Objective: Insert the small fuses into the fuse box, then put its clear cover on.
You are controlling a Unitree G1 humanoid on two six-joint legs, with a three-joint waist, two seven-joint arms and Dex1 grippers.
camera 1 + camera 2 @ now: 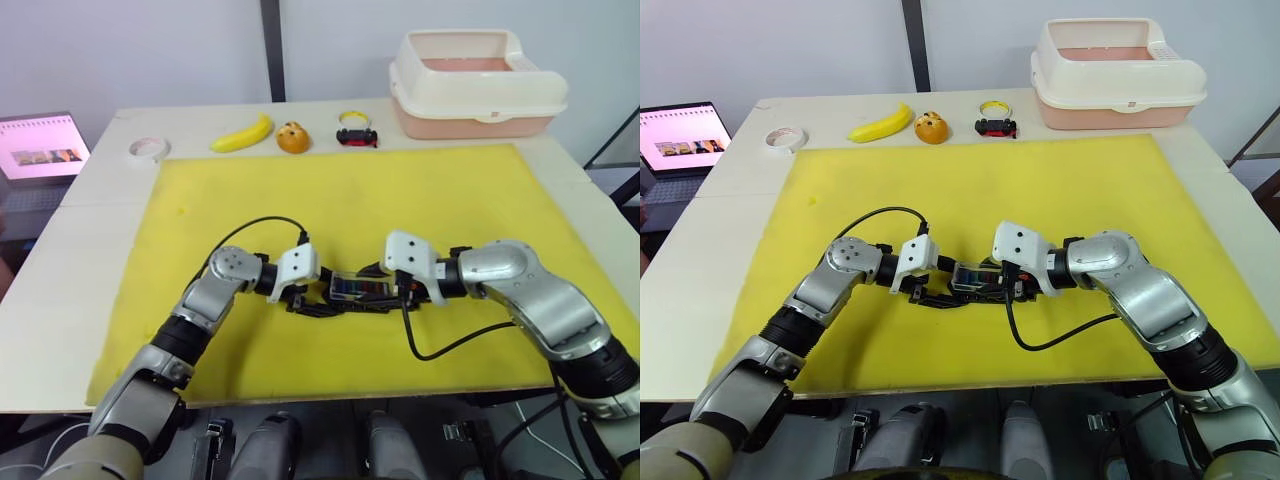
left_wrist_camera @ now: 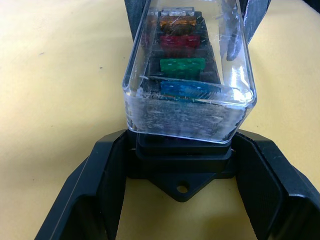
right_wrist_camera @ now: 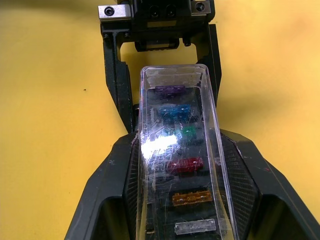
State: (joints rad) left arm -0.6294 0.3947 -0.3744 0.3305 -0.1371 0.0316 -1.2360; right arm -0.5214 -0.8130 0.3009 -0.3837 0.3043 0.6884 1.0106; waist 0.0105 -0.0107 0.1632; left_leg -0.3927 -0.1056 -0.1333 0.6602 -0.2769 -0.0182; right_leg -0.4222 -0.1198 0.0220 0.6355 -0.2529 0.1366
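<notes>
Yellow matting [image 1: 300,180] covers most of your pale desk [image 1: 90,260], and both arms meet near its middle, close to the front. Between them lies the fuse box [image 2: 182,150], a black block held above the mat. You can see the clear cover [image 2: 187,112] already sitting on top of it, and through the cover the small fuses [image 3: 185,165] stand in a row in their slots: clear, orange, red, green, blue and purple.

Your left pincer [image 1: 297,296] is at one end of the box. In the left wrist view its two black fingers [image 2: 97,190] are spread on either side of the box's end tab, close to the black base; whether they press on it you cannot tell. Your right pincer [image 1: 1008,288] is at the opposite end. In the right wrist view its fingers [image 3: 112,190] lie along both long sides of the box, under the cover's edges, and they look closed against the black body.

Along the far edge of the desk you have a white tape roll [image 1: 148,148], a banana [image 1: 243,134], a small orange object [image 1: 292,137], a black-and-red toy car [image 1: 357,136] and a pink and cream bin [image 1: 475,85]. A laptop [image 1: 40,145] stands beside the desk on your left.
</notes>
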